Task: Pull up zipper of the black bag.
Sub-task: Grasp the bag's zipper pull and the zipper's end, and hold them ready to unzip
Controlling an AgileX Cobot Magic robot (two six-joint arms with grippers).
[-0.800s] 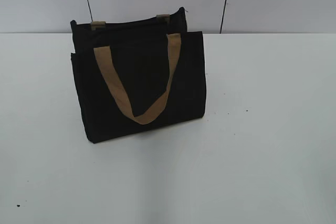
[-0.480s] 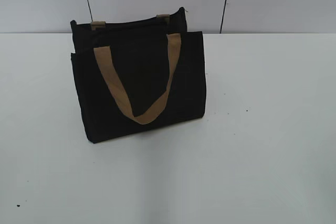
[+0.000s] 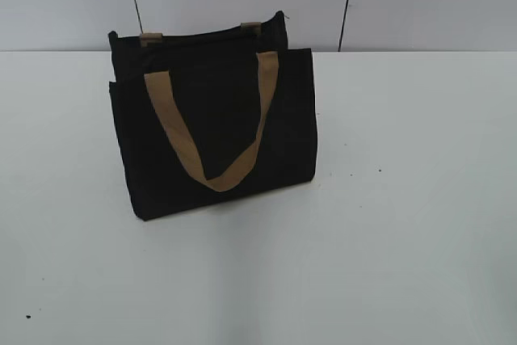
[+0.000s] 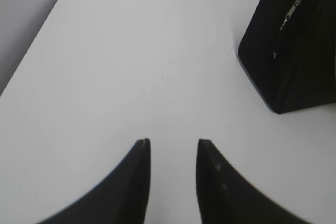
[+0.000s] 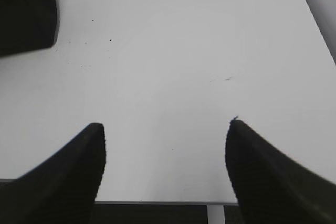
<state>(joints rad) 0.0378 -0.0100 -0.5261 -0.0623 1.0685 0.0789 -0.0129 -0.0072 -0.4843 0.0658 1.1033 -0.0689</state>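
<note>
The bag (image 3: 214,131) stands upright on the tabletop (image 3: 404,224), toward its rear left, and is the only thing in the way. Bare tabletop lies in front of it and widely to its right. A narrower strip runs to its left. A tan strap (image 3: 210,131) droops across the bag's front face. The wall (image 3: 420,2) rises close behind the bag. In the left wrist view bare surface separates the left gripper (image 4: 172,142) from the bag; the right gripper (image 5: 165,125) likewise hangs over bare tabletop.

No legible text (anywhere visible)
</note>
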